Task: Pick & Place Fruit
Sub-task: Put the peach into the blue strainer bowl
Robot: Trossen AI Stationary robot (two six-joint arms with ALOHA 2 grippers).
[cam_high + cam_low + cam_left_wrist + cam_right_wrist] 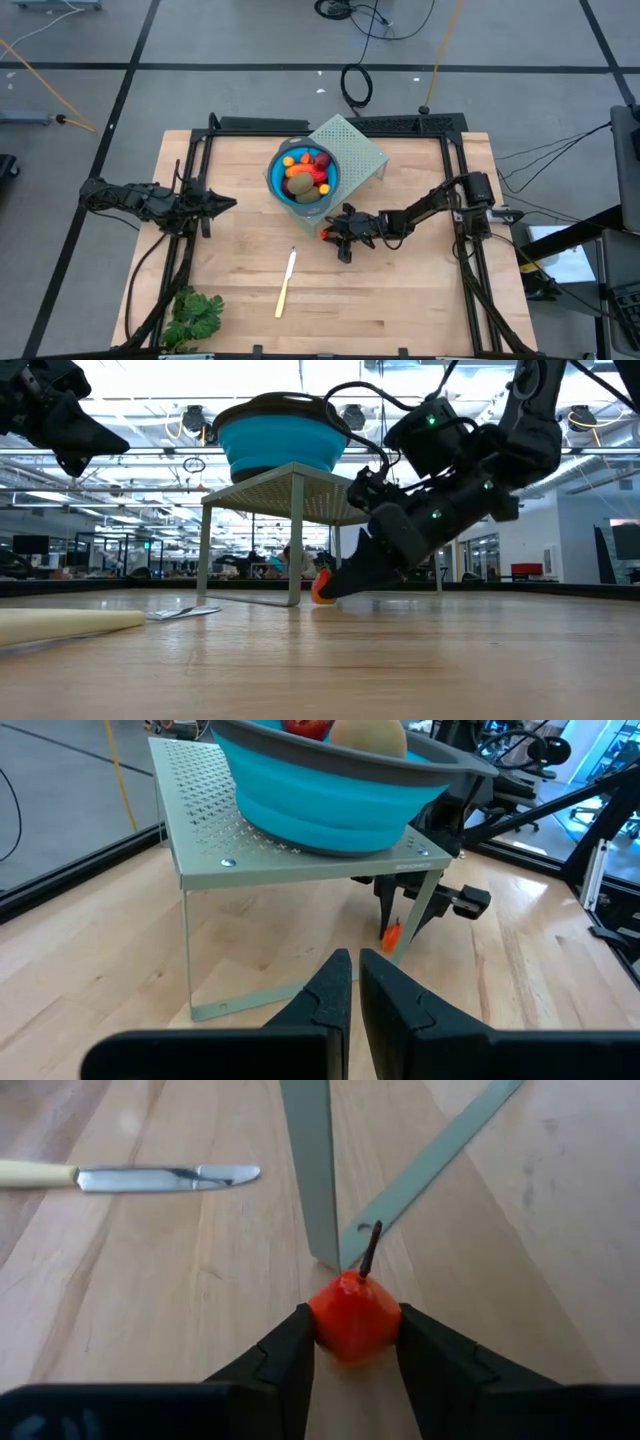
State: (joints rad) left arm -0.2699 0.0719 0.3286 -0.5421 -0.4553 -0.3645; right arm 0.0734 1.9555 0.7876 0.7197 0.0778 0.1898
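We read this as the grasp step: our right gripper (350, 1342) is down at the table, its 2 fingers pinching a small red-orange fruit (353, 1316) with a dark stem, the piece sitting on the wood squarely between the tips. Just ahead of the tips stands a leg of the perforated stand (352, 150), and above and beyond them the blue bowl (275, 172) already holds several fruits. Next, we judge, the move calls for a lift clear of that leg, then a carry up over the bowl rim. Our left gripper (356, 982) waits well apart, fingers pressed together. The right wrist view shows the pinch most closely; the high view shows the bowl's contents most fully.
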